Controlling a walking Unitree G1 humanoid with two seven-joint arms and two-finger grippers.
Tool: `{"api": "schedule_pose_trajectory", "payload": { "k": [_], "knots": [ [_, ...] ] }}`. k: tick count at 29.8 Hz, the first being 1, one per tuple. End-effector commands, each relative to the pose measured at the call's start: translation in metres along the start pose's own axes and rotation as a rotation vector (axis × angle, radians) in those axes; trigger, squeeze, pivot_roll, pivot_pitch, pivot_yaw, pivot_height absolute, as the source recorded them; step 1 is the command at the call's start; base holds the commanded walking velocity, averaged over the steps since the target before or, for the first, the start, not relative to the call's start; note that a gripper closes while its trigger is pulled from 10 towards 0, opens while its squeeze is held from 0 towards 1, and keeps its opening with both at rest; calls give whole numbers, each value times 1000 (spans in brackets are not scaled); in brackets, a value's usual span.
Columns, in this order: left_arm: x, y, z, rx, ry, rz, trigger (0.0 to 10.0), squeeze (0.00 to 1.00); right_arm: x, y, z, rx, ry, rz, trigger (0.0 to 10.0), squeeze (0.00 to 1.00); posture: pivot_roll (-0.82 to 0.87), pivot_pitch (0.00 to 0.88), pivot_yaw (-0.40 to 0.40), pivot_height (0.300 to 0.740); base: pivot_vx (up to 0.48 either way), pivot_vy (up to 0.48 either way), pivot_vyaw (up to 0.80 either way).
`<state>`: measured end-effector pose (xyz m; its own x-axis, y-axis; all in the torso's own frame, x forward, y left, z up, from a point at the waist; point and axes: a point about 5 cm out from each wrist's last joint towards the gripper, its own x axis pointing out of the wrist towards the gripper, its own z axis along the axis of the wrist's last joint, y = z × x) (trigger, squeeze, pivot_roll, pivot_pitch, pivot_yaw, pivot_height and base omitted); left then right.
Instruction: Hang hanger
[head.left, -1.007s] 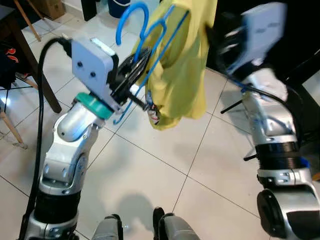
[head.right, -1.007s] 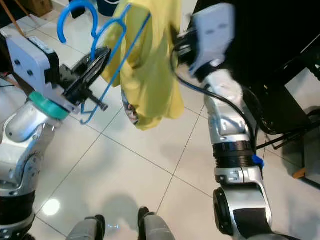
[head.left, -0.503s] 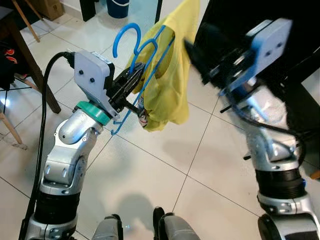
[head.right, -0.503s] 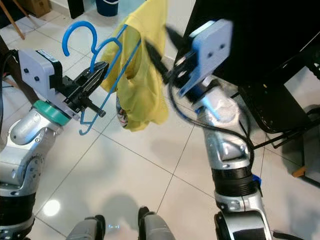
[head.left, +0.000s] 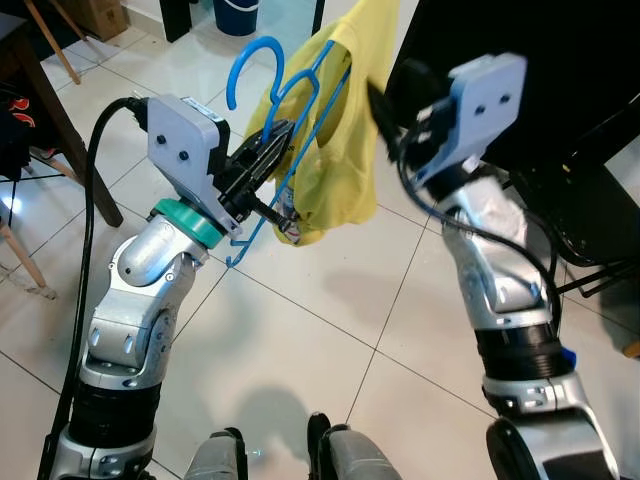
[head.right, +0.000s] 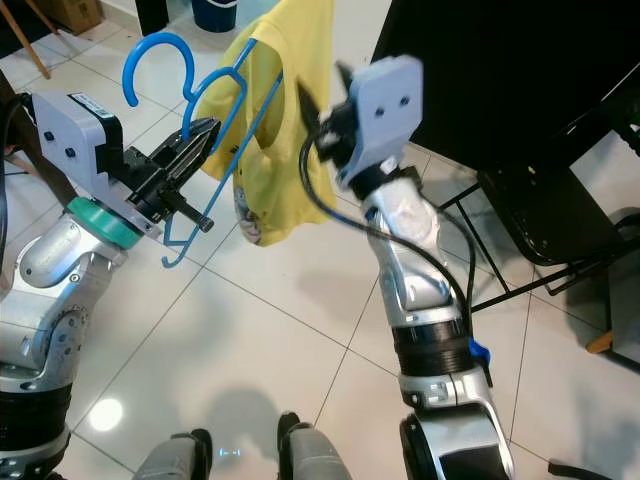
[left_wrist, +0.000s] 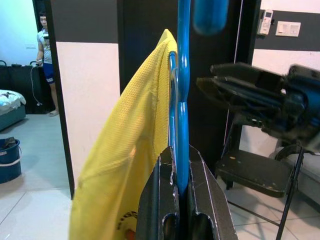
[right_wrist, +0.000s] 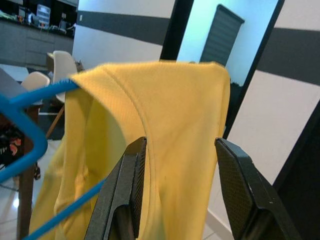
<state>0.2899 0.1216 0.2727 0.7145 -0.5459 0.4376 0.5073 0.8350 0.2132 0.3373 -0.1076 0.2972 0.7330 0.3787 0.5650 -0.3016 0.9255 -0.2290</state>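
Left eye view: left gripper (head.left: 262, 160) raised, fingers clenched on the blue hanger (head.left: 290, 130); hook curls up just above the fingertips. Yellow shirt (head.left: 335, 150) drapes on the hanger, hanging on the far side of the left gripper. Right gripper (head.left: 385, 100) sits at the shirt's other edge, just short of the fabric. Tiled floor (head.left: 330, 330) below.

Right eye view: same layout; hanger's lower bar runs down past the left gripper's fingers.

Left wrist view: fingers (left_wrist: 160, 200) pinched tight on the blue wire, hanger rising straight ahead, shirt beside it. Shirt print at the bottom edge unreadable. A person (left_wrist: 45, 65) stands far off in a doorway.

Right wrist view: fingers (right_wrist: 125, 200) spread wide, released, yellow fabric seen between them; they don't touch it. No legible writing.
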Motion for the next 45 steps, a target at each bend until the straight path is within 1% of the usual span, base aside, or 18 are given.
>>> {"api": "schedule_pose_trajectory", "payload": {
  "k": [1,5,7,8,9,10,11,14,22,23,24,26,31,40,41,42,43,45],
  "knots": [
    [1,-7,8,-4,-38,-38,10000,0,-3,-4,-3,1,9,-23,10000,0,6,159,-60,740,0,0,0],
    [1,-10,7,-11,-37,-47,10000,0,1,0,-2,11,6,-10,10000,0,7,159,-62,740,0,0,0],
    [2,-11,4,-17,-32,-49,10000,0,6,9,1,57,-19,56,10000,0,9,159,-63,740,0,0,0],
    [2,-11,4,-17,-32,-49,10000,0,6,9,1,57,-19,56,10000,0,9,159,-63,740,0,0,0],
    [3,-11,3,-17,-31,-48,10000,0,5,16,4,79,-32,121,10000,0,8,158,-62,740,0,0,0],
    [3,-11,3,-17,-31,-48,10000,0,5,16,4,79,-32,121,10000,0,8,158,-62,740,0,0,0],
    [5,-11,3,-21,-34,-49,10000,0,2,25,7,84,-36,207,10000,0,2,157,-59,740,0,0,0],
    [6,-12,5,-27,-40,-60,10000,0,1,28,4,61,-30,216,10000,0,0,157,-57,740,0,0,0],
    [6,-14,6,-25,-38,-76,10000,0,5,21,-4,28,-5,125,10000,0,9,153,-47,740,0,0,0],
    [5,-13,6,-20,-37,-81,10000,0,6,16,-5,-2,5,88,10000,0,12,152,-46,740,0,0,0],
    [5,-13,6,-20,-37,-81,10000,0,6,16,-5,-2,5,88,10000,0,12,152,-46,740,0,0,0],
    [2,-11,9,-9,-30,-94,10000,0,7,5,-8,-47,21,22,10000,0,17,152,-42,740,0,0,0],
    [-1,-10,9,1,-17,-103,10000,0,7,-2,-10,-71,29,-27,10000,0,28,147,-32,740,0,0,0],
    [-6,-3,8,24,12,-105,10000,0,4,-4,-13,-62,27,-75,10000,0,54,116,20,740,0,0,0],
    [-5,-1,8,29,17,-111,10000,0,3,-2,-13,-50,22,-85,3216,0,58,111,33,740,0,0,0],
    [-5,-1,8,32,19,-115,10000,0,3,-1,-14,-47,19,-90,3216,0,58,111,33,740,0,0,0],
    [-5,0,7,34,22,-118,10000,0,3,0,-13,-46,12,-91,0,0,59,107,43,740,0,0,0],
    [-4,0,7,35,24,-120,10000,0,3,1,-13,-46,6,-92,0,0,60,106,45,740,0,0,0]
  ]
}}
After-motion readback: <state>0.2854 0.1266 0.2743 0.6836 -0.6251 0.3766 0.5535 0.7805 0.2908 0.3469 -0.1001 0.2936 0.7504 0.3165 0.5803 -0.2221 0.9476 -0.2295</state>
